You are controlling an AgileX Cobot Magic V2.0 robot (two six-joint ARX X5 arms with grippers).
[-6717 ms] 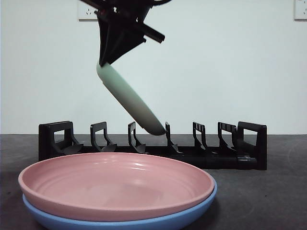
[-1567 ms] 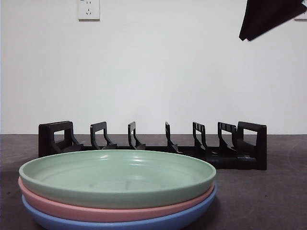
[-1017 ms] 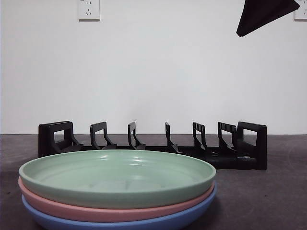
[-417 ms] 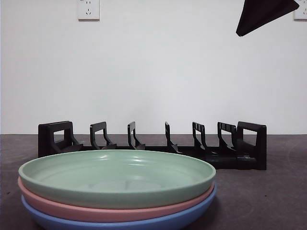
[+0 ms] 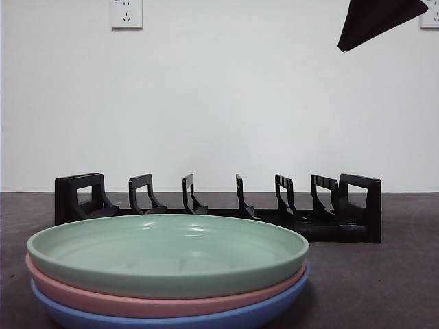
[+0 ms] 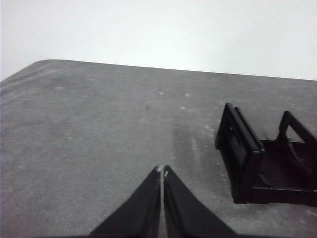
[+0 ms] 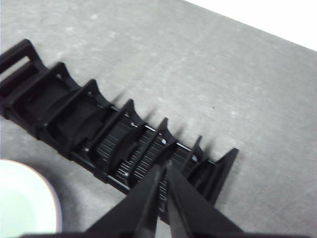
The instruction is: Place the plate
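Note:
A green plate (image 5: 164,250) lies flat on top of a pink plate (image 5: 75,291) and a blue plate (image 5: 274,307), stacked at the table's front. Its rim also shows in the right wrist view (image 7: 25,203). The black plate rack (image 5: 219,209) stands behind the stack with all its slots bare. My right gripper (image 7: 164,165) is shut and empty, high above the rack (image 7: 99,134); in the front view it shows as a black tip (image 5: 343,46) at the top right. My left gripper (image 6: 162,170) is shut and empty over bare table beside one end of the rack (image 6: 247,153).
The dark grey table (image 5: 384,274) runs to a white wall with a socket (image 5: 127,14). The table's far edge (image 6: 148,67) shows in the left wrist view.
5.6 s ago a gripper held the green plate tilted above the rack. Since then the plate lies on the pink plate and that gripper is empty. The black tip has moved far to the right and a little up.

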